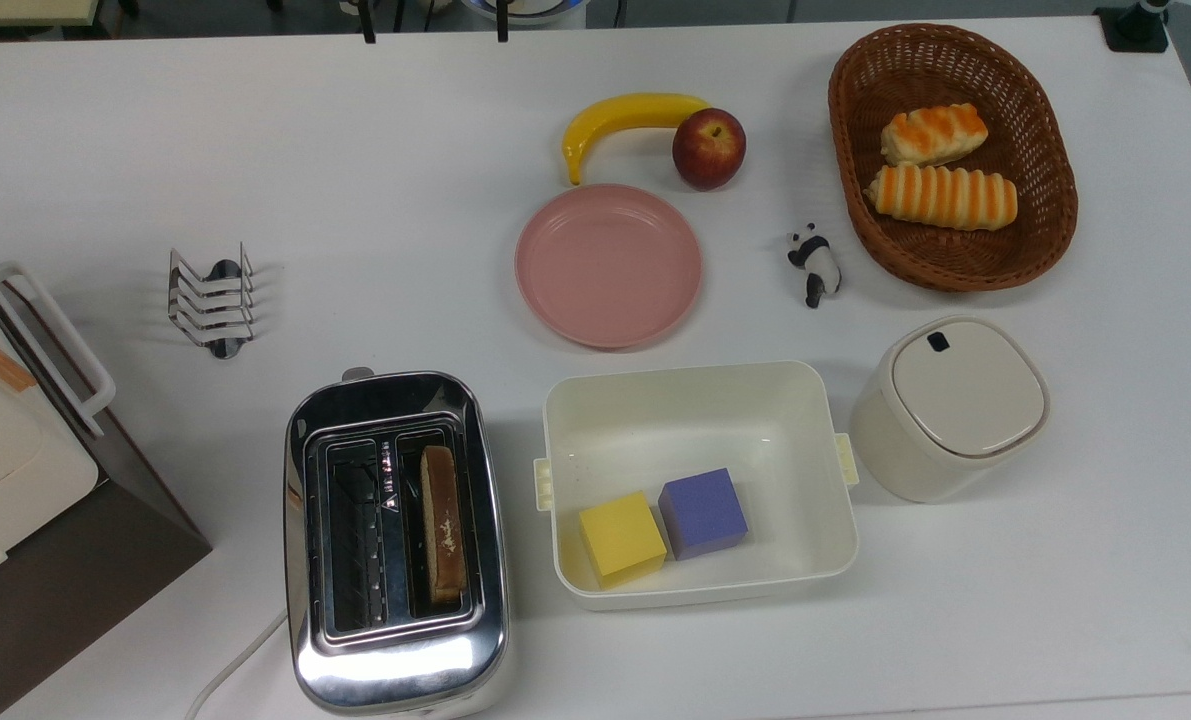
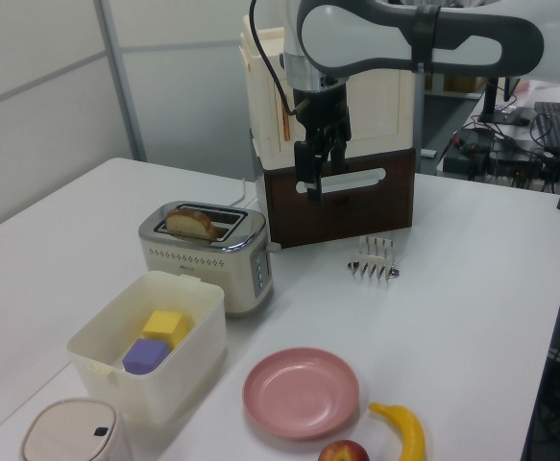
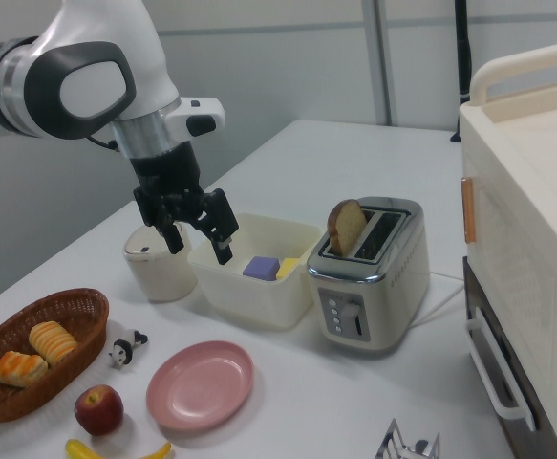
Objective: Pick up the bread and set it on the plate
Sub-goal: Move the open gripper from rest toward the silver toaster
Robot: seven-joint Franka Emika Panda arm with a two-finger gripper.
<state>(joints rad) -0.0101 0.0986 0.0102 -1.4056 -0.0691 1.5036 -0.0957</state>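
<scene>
The gripper [image 3: 198, 229] hangs in the air with its two fingers spread apart and nothing between them; in the right view it is up above the cream tub [image 3: 256, 270], well clear of the toaster [image 3: 368, 275]. In the left view the gripper [image 2: 320, 171] shows high above the table, in front of the brown and cream appliance [image 2: 337, 144] behind the toaster [image 2: 208, 252].

Taking the toaster [image 1: 395, 540] as landmark: the bread [image 1: 443, 524] stands on edge in the slot on the top view's right, its rounded top sticking up above the chrome rim in the right view [image 3: 346, 228] and the left view [image 2: 193, 223]. The other slot beside it is dark and open. The air straight above the toaster is free.

The tub [image 1: 700, 400] sits just beside the toaster on the top view's right, holding a yellow cube [image 1: 621, 538] and a purple cube [image 1: 703, 512] that touch each other. The pink plate [image 1: 608, 264] lies beyond the tub's far edge, apart from it, its surface bare. A banana [image 1: 620, 120] and an apple [image 1: 708, 148] lie just past the plate's far rim. A panda figure [image 1: 815, 264] stands between the plate and the wicker basket [image 1: 1045, 230], which holds two striped rolls [image 1: 940, 196]. A lidded bin [image 1: 947, 406] stands past the tub's right edge in the top view. A metal toast rack [image 1: 212, 300] stands alone beyond the toaster, bare white table [image 1: 355, 180] around it.
</scene>
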